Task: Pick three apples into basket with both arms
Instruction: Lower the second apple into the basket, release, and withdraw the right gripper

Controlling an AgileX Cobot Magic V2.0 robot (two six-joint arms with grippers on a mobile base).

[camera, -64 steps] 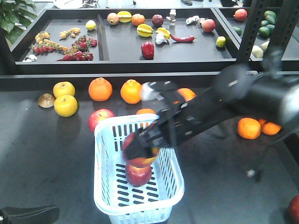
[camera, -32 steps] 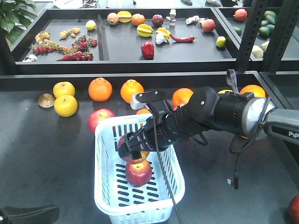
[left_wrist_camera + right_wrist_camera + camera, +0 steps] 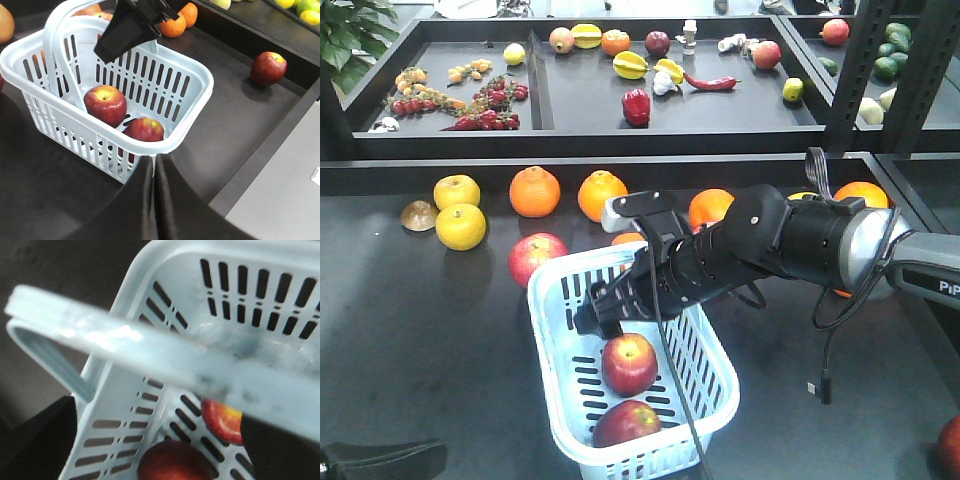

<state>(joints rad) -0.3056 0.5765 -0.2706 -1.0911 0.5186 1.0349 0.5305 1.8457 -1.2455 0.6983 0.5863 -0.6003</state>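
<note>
- Two red apples sit inside the white basket (image 3: 710, 385): one apple (image 3: 629, 364) near the middle of the floor, the other apple (image 3: 626, 423) down at the near end, the pair close together.
- From the left wrist camera both show plainly over the basket's rim, the yellow-topped one (image 3: 105, 103) to the left and its neighbour (image 3: 145, 130) beside it.
- A third red apple (image 3: 535, 257) lies on the dark table (image 3: 420, 340), just outside the basket's far-left corner.
- Over the basket hangs the right gripper (image 3: 604, 313), dark fingers spread apart and empty, lowered inside it below the handle.
- Its own wrist camera looks straight down past the blurred handle (image 3: 150, 365), with bits of both apples showing below.
- Down at the bottom-left corner of the front view lies the left gripper (image 3: 375, 462), a dark shape low by the table edge.
- On the left wrist view its two fingers (image 3: 135, 200) are pressed together with nothing between them, pointing at the basket's near wall.
- Behind the basket runs a row of oranges (image 3: 535, 191), with two yellow citrus fruits (image 3: 460, 226) off to the left.
- At the far right edge, one more red apple (image 3: 950, 447) peeks in, well apart from everything.
- Further back, black trays (image 3: 670, 125) hold mixed fruit and vegetables.
</note>
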